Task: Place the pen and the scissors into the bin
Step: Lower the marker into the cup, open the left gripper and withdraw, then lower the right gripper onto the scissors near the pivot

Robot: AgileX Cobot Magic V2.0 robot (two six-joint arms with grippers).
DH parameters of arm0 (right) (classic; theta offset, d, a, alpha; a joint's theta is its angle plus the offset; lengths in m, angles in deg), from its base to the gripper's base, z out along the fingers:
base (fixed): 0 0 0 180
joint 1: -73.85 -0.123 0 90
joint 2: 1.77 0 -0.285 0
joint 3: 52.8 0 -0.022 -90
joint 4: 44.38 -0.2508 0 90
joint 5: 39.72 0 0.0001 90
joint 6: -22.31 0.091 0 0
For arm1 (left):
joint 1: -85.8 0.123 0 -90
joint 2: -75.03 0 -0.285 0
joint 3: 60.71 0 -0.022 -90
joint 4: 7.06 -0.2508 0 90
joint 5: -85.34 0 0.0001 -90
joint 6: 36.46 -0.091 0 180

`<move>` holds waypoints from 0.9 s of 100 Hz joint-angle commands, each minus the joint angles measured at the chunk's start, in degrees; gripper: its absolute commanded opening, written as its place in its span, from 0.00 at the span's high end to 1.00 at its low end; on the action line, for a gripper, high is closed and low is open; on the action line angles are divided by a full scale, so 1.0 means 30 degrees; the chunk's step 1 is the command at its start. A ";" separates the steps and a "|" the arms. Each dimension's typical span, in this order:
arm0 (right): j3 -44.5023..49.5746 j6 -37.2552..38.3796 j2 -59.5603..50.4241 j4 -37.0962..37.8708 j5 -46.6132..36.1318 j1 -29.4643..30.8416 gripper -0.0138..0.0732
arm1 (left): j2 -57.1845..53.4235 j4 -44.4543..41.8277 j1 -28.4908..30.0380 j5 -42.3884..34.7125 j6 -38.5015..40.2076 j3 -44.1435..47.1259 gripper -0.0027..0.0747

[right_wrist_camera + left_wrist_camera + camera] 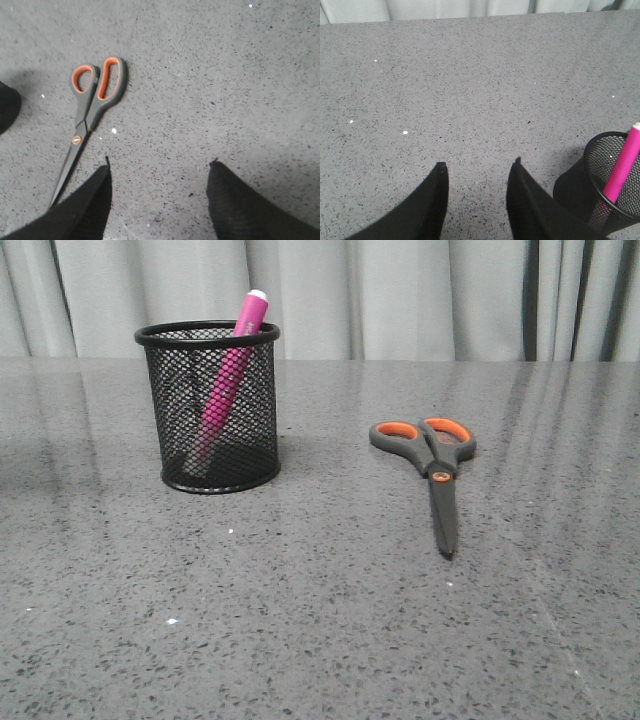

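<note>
The pen (228, 380) stood tilted inside the bin (208, 406), white tip poking above the rim — bin upright on the grey speckled table (320, 620), left of centre. The scissors (432, 470) lay flat & closed on the table, well right of the bin, blades toward the robot. Left gripper (477, 170) had fingers apart, empty, over bare table beside the bin. Right gripper (159, 167) — fingers wide apart, empty, w/ scissors just beside one finger.
</note>
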 commanded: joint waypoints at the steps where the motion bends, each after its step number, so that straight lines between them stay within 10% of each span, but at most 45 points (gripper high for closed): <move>1: -0.1743 -0.0363 0.0794 0.0407 -0.0083 -0.0284 0.41 | -0.0736 0.0802 0.0045 -0.1337 0.0252 -0.0195 0.63; 90: -0.6859 0.9056 1.0215 0.7836 0.1486 -0.9825 0.40 | -0.1115 0.0897 0.0045 -0.1577 0.0252 -0.0095 0.63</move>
